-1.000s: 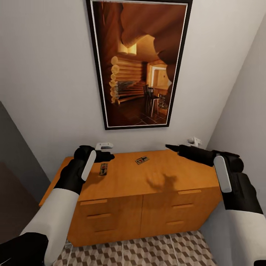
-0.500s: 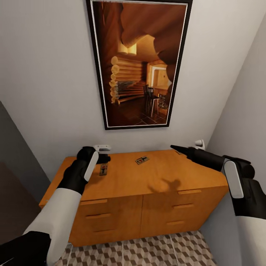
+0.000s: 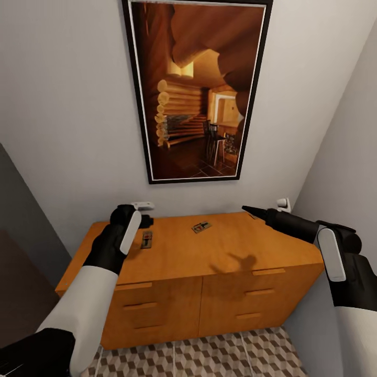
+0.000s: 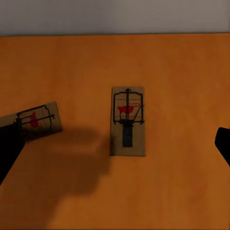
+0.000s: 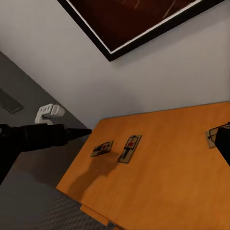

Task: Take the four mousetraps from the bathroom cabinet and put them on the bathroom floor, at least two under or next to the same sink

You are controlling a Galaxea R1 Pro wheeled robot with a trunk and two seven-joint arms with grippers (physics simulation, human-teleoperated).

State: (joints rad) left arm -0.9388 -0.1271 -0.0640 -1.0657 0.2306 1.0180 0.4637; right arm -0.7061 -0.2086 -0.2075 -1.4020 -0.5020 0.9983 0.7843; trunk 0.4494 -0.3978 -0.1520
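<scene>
Orange-brown wood takes up the lower middle of my head view: the cabinet (image 3: 209, 272) stands against a pale wall, its flat top carrying the mousetraps, its drawer fronts with matching bar handles facing me. Below it I see a strip of the bathroom floor (image 3: 209, 356) with its cube-pattern tiles.

My left gripper (image 3: 137, 220) hovers over the left rear part of the cabinet top, directly above one mousetrap (image 3: 147, 239) that lies flat with its long side running front to back. In my left wrist view that same trap (image 4: 128, 120) sits between the dark edges of the fingers (image 4: 9, 148), which stand wide apart and hold nothing; a second trap (image 4: 36, 119) lies just beside it, skewed, partly under one finger's edge. Neither trap is touched.

A third mousetrap (image 3: 201, 226) lies further right near the back of the top, turned at an angle, well apart from the first two.

My right gripper (image 3: 251, 211) reaches in from the right, held above the rear right part of the cabinet top, its tips coming to a point. I cannot tell from these pictures whether its fingers are closed or parted; it carries nothing I can see.

A large dark-framed picture (image 3: 196, 89) of a log interior hangs on the wall above the cabinet.
</scene>
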